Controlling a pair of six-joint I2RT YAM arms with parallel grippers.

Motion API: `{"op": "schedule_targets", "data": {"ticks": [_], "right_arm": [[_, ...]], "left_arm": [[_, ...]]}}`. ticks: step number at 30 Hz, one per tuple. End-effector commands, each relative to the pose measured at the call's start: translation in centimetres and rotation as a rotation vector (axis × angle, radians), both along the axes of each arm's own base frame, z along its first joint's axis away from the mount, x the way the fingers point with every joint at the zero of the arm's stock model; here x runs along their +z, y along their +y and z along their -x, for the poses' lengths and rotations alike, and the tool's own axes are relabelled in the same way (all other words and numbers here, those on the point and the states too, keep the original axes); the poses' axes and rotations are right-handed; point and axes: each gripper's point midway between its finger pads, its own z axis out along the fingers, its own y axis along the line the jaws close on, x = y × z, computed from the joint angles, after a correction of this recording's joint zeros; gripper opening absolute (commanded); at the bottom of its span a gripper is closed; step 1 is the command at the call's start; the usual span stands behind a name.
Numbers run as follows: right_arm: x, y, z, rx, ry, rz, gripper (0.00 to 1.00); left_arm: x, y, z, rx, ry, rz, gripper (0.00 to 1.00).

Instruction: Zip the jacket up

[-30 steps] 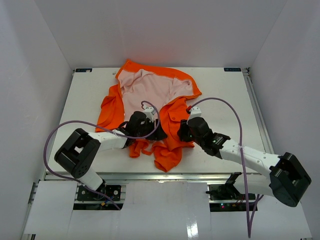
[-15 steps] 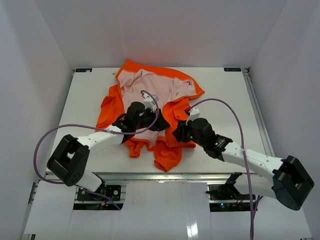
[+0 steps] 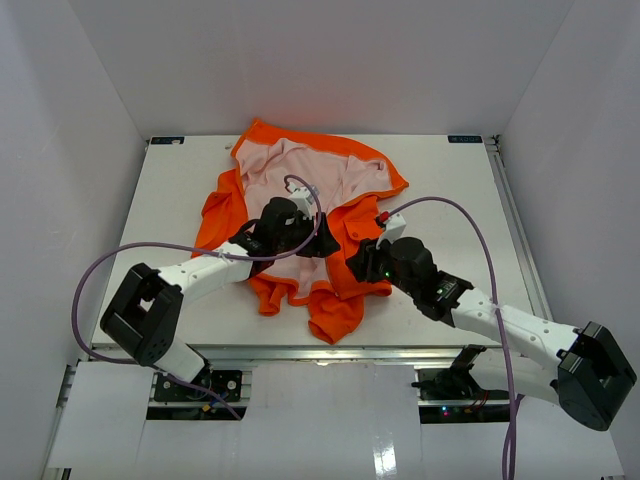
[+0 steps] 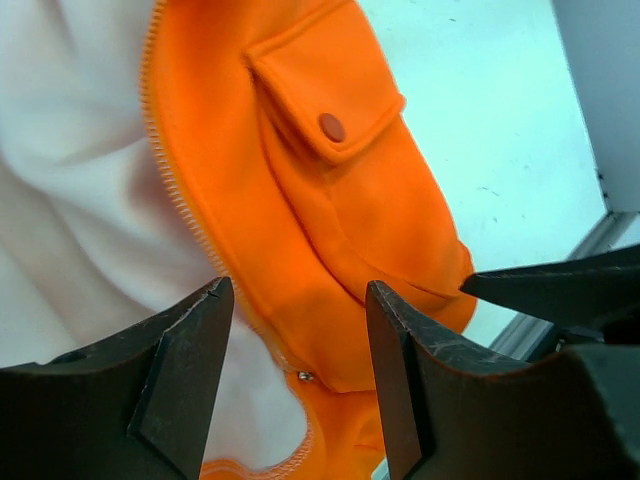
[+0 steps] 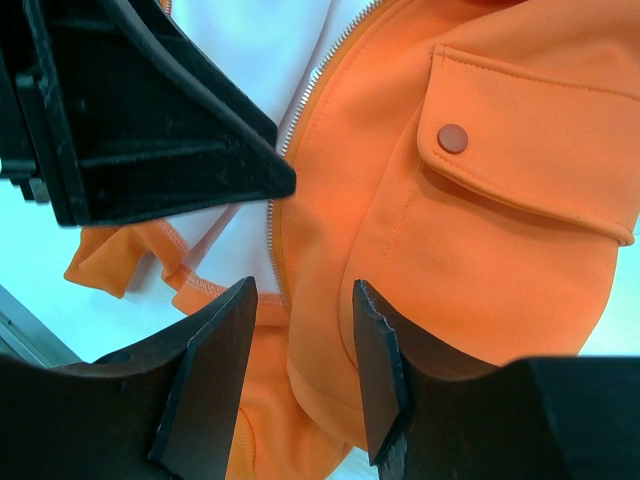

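The left gripper [image 3: 316, 244] hovers over the middle of the table [image 3: 450, 200], its fingers spread wide with nothing between them. In its own camera they frame the zipper teeth [image 4: 180, 190] that edge an orange front panel. To the right of it, also over the table's middle but nearer the near edge, the right gripper [image 3: 358, 266] hangs half-spread and empty. Its fingers straddle the same panel's zipper edge [image 5: 320, 70], beside the pocket [image 5: 530, 150].

The jacket [image 3: 345, 225] lies open on the table's middle, reaching toward the far edge, pale lining up.

The likely trouble is crowding. Both grippers converge on one strip of cloth, and the left one's finger already fills part of the right camera's view — a close move could knock them together. A pinch that takes only loose orange cloth, not the zipper end, would bunch the panel and drag the teeth out of line. The left-hand front looks crumpled near the table's near edge, so its zipper half may be hard to find. A small metal bit [image 4: 303, 376] shows near the hem; I cannot tell whether it is the pull.

The collar points to the table's far edge and the hem to the near edge — the long axis runs far to near, leaning slightly rightward toward the hem.
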Motion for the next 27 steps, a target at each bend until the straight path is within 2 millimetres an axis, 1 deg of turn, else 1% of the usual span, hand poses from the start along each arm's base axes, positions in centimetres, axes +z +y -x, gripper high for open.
{"op": "schedule_targets", "data": {"ticks": [1,3,7,9,12,13,14,16,17,19,23,27], "right_arm": [[1.1,0.3,-0.2,-0.004,-0.040,-0.033,0.50],[1.1,0.2,-0.2,-0.004,-0.041,-0.035,0.50],[1.3,0.1,-0.1,-0.004,-0.046,-0.038,0.50],[1.3,-0.1,-0.1,-0.011,-0.048,-0.036,0.50],[1.3,-0.2,-0.1,-0.016,-0.052,-0.038,0.50],[1.4,-0.2,-0.1,-0.017,-0.052,-0.038,0.50],[1.4,-0.3,-0.2,-0.018,-0.054,-0.036,0.50],[1.2,-0.3,-0.2,-0.018,-0.054,-0.034,0.51],[1.1,-0.3,-0.2,-0.019,-0.053,-0.032,0.51],[0.9,-0.3,-0.3,-0.020,-0.051,-0.026,0.51],[0.6,-0.1,-0.4,-0.015,-0.045,-0.016,0.51],[0.6,0.1,-0.4,-0.012,-0.045,-0.018,0.51]], "left_arm": [[0.3,1.7,-1.8,0.137,-0.026,-0.052,0.66],[-0.2,1.3,-1.6,0.114,-0.005,-0.045,0.66],[-1.2,0.7,-1.8,0.101,0.032,-0.045,0.64],[-0.8,0.0,-2.2,0.085,0.011,-0.015,0.61],[-0.9,-0.9,-2.2,0.052,0.014,0.018,0.56],[-1.1,-1.2,-2.2,0.043,0.020,0.025,0.54],[-1.1,-1.5,-2.2,0.033,0.026,0.032,0.50],[-0.7,-2.2,-2.2,0.000,0.029,0.055,0.40],[-0.4,-2.5,-2.2,-0.012,0.028,0.065,0.37],[0.2,-2.7,-2.3,-0.018,0.026,0.079,0.37],[1.5,-2.6,-2.5,-0.008,0.002,0.088,0.40],[2.0,-2.4,-2.6,-0.001,-0.002,0.074,0.40]]}}
